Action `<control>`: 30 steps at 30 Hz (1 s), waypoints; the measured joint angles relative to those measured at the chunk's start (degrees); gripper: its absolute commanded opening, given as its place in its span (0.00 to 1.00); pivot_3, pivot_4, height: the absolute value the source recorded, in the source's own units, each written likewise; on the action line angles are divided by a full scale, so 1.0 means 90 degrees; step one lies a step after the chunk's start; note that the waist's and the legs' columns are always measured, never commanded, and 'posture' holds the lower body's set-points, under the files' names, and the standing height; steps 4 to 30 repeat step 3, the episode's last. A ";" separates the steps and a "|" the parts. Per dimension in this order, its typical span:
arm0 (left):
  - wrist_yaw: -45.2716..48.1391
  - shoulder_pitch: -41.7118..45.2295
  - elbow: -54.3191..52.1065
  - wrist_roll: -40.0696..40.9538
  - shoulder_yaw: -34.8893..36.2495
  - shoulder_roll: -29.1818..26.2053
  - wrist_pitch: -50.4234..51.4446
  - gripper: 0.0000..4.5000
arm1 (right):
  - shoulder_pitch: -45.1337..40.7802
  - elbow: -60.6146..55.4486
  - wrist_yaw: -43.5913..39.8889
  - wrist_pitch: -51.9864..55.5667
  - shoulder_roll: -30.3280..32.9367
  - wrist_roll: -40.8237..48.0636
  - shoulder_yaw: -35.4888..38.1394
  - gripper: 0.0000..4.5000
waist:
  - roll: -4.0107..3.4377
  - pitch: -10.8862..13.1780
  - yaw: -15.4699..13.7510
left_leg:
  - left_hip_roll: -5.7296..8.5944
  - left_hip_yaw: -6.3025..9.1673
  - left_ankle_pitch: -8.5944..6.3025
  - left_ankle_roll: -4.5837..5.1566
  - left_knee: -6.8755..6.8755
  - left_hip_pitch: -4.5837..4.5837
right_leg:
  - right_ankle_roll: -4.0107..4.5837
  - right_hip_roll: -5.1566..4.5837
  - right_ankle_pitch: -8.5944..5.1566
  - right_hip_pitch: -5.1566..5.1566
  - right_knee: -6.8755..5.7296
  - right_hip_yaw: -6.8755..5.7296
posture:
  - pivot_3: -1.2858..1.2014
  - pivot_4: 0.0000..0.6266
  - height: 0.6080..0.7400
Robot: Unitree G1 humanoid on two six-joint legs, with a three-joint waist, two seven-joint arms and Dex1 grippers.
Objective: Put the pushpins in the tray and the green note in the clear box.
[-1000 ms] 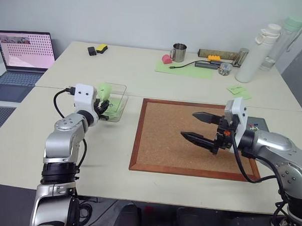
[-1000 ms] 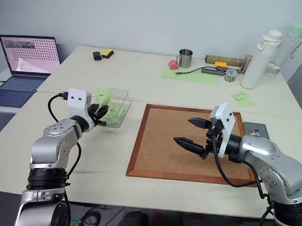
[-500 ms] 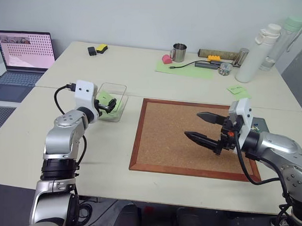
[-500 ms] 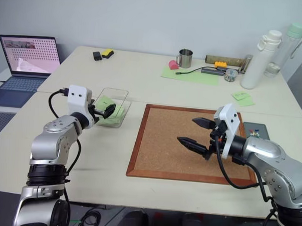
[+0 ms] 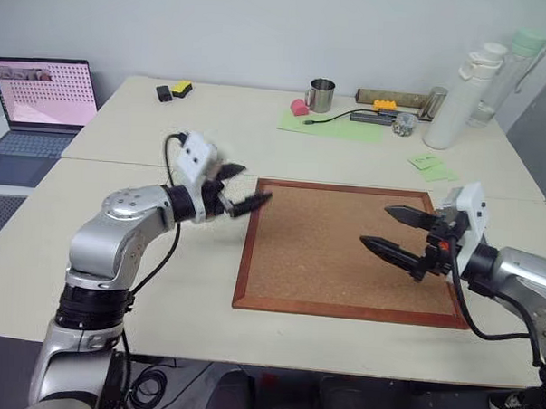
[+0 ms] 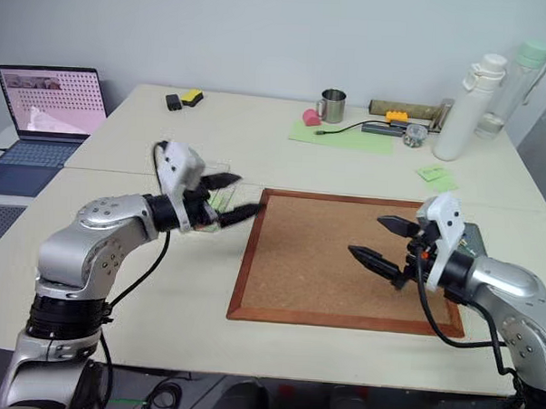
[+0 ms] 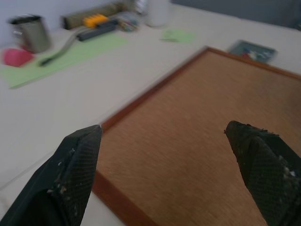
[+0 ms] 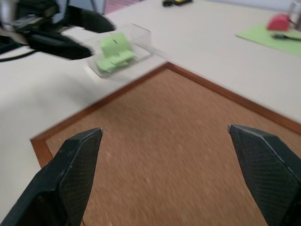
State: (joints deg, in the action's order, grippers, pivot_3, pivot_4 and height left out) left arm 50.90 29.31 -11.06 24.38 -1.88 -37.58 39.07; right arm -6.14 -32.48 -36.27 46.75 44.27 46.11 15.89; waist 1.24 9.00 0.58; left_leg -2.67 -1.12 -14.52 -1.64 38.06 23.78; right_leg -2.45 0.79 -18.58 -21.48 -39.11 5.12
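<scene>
The pale tabletop [image 5: 188,282] carries everything. On it lies the big wood-framed corkboard [image 5: 344,248], its cork face bare.

Above the corkboard's far-left corner hangs the left hand [image 5: 242,192], its two black fingers spread wide apart and holding nothing; they point toward the board from the robot's left. In the left wrist view these fingers [image 7: 75,165] stand far apart, with the board's wooden edge running between them. The right hand [image 5: 397,234] hovers over the right part of the corkboard, its fingers likewise wide apart and empty, pointing toward the robot's left.

At the far edge of the tabletop stand a white bottle [image 5: 457,95] and a clear bottle with a pale green cap [image 5: 514,70], and beside them a metal mug [image 5: 323,95] next to a large pale-green sheet [image 5: 331,125]. A laptop [image 5: 42,99] sits open at the far left on a lower surface.

The clear box [image 8: 123,51] rests on the tabletop just beyond the corkboard's far-left corner, mostly hidden behind the left hand in the head views. The green note [image 8: 115,49] lies inside it, curled up at one side.

The tray [image 7: 253,50] sits past the board's right edge, with small coloured pushpins [image 7: 248,54] in it; their number cannot be told. Two overlapping green notes [image 5: 431,164] lie on the tabletop beyond the board's far-right corner.
</scene>
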 measured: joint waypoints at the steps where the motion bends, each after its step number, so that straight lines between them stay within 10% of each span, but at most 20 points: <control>1: 0.0172 -0.0087 0.0021 -0.0017 -0.0106 -0.0093 -0.0070 0.99 | 0.0143 0.0000 -0.0010 -0.0002 0.0028 -0.0003 0.0107 1.00 | 0.0000 0.0000 0.0010 | -0.0001 0.0000 0.0000 0.0000 0.0000 0.0000 | 0.0000 0.0002 0.0000 0.0000 0.0001 0.0000 | 0.52 0.24 1.00; 30: 0.0470 -0.0198 0.0089 -0.0040 -0.0261 -0.0228 -0.0215 0.99 | 0.0427 -0.0004 -0.0045 -0.0029 0.0074 -0.0028 0.0315 1.00 | 0.0001 0.0001 0.0024 | 0.0000 0.0002 0.0000 0.0000 0.0001 0.0002 | 0.0000 0.0002 0.0000 0.0001 0.0002 -0.0002 | 0.52 0.24 1.00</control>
